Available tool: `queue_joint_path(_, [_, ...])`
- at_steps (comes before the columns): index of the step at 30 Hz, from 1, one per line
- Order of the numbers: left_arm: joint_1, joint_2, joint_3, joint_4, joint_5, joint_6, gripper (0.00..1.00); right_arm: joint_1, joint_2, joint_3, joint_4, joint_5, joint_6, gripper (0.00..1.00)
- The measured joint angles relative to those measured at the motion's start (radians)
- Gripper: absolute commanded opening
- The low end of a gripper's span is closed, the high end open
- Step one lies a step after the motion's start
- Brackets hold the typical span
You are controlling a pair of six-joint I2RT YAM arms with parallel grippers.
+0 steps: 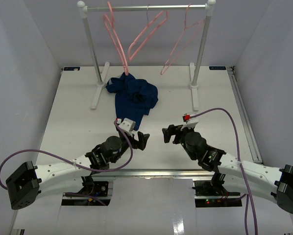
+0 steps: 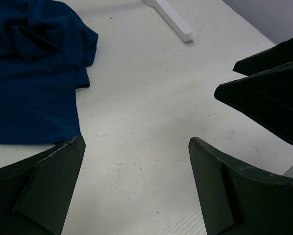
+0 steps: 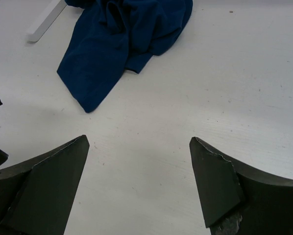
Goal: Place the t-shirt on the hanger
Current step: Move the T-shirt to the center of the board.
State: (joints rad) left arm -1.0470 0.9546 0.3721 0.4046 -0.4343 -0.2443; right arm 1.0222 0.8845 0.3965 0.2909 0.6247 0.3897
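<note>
Both angled inward, left hand (image 1: pixel 144 139) spread, right hand (image 1: pixel 165 134) spread

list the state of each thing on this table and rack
t-shirt, crumpled in a heap on the table, on no hanger
left pink hanger, hanging from the rail, bare
middle pink hanger, hanging from the rail, bare
right pink hanger, hanging from the rail, bare
left gripper, open, empty
right gripper, open, empty

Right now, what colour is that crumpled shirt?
The crumpled cloth shirt is dark navy blue; clearest in the right wrist view.
</note>
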Motion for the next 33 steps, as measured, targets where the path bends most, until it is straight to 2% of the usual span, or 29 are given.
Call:
queue_joint_path(6, [0.000, 0.005, 0.000, -0.001, -0.021, -0.004, 0.93, 0.000, -0.038, 0.000, 0.005, 0.000, 0.001, 0.90])
queue_joint_path(8, [0.000, 0.033, 0.015, -0.021, -0.072, -0.016, 0.92, 0.000, -0.056, 0.000, 0.011, -0.004, 0.000, 0.90])
queue_joint_path(13, [0.018, 0.179, 0.078, -0.083, -0.151, -0.049, 0.88, 0.000, -0.086, 0.000, 0.011, -0.003, 0.001, 0.90])
queue_joint_path(20, [0.205, 0.387, 0.184, -0.163, -0.101, -0.120, 0.83, 0.000, -0.147, -0.040, 0.023, 0.009, 0.007, 0.95])
queue_joint_path(27, [0.268, 0.605, 0.330, -0.180, -0.069, -0.112, 0.75, 0.000, -0.169, -0.040, -0.002, 0.032, 0.028, 0.96])
queue_joint_path(30, [0.303, 0.710, 0.400, -0.192, -0.064, -0.110, 0.70, 0.000, -0.173, -0.040, -0.004, 0.039, 0.031, 0.97])
queue_joint_path(33, [0.335, 0.802, 0.456, -0.207, -0.058, -0.120, 0.57, 0.000, -0.181, -0.040, -0.006, 0.042, 0.037, 0.97])
